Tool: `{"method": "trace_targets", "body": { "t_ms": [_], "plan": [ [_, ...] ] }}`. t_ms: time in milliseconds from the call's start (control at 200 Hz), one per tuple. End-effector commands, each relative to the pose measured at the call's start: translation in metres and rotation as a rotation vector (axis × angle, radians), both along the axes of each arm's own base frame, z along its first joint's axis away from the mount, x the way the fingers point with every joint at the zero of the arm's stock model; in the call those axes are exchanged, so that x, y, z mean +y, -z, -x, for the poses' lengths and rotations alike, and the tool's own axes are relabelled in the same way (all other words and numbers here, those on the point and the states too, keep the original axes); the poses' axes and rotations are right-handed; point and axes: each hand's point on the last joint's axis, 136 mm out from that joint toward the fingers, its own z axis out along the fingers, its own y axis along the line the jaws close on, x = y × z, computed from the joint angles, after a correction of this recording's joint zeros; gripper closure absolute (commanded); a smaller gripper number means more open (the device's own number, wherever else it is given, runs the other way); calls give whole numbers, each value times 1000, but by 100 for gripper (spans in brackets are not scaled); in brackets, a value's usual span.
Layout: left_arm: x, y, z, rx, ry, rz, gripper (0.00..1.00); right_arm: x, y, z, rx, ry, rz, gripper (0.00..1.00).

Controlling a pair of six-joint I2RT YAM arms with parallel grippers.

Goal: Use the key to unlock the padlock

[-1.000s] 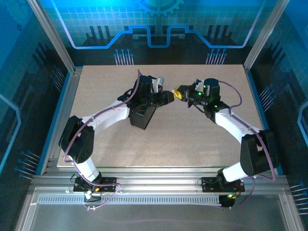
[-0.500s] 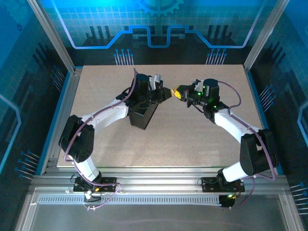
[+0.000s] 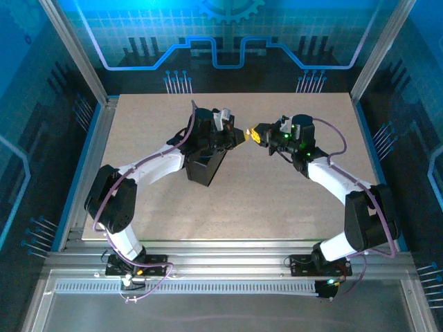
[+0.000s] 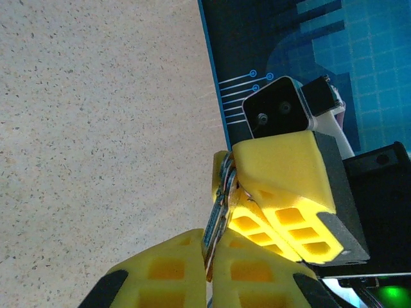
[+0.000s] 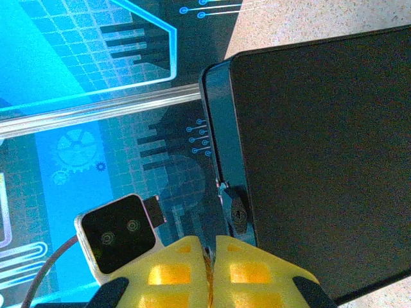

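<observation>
the black box [image 3: 203,168] stands on the table [image 3: 291,207]. seen from above, both grippers meet tip to tip in the air just past the box's far right corner, clear of its top.

the left gripper [image 4: 207,247] is closed. its two yellow fingers [image 4: 164,273] are pressed together on the key [image 4: 214,224], a thin grey strip of metal that stands up out of the seam between them. the key's lower part is hidden inside that pinch. its upper end reaches the tips of the right gripper [image 5: 210,247], which comes in from the side away from the box.

the right gripper is closed as well. in the left wrist view its fingertips [image 4: 276,170] clamp together at the key's upper end, and in its own wrist view a sliver of metal shows in the seam between them. so the key is held at both ends and bridges the two grippers, off the table and not touching the box.

in the right wrist view a small dark fitting [image 5: 238,215] with a keyhole-shaped slot sits at the box's edge, near the right fingertips but apart from them.
</observation>
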Motion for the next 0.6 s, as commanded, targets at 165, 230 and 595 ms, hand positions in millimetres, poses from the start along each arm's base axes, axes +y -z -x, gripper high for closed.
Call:
{"method": "trace_targets", "body": {
  "t_ms": [165,230,595],
  "plan": [
    [4,-4,-7,-70,27,15,100,3,17,12,14,-34,55,79],
    [5,-2,-5,-77,58,5,100,-5,17,12,-1,-23,86,76],
    [-1,0,15,-84,233,11,100,-35,8,16,-172,-61,321,64]
  ]
}}
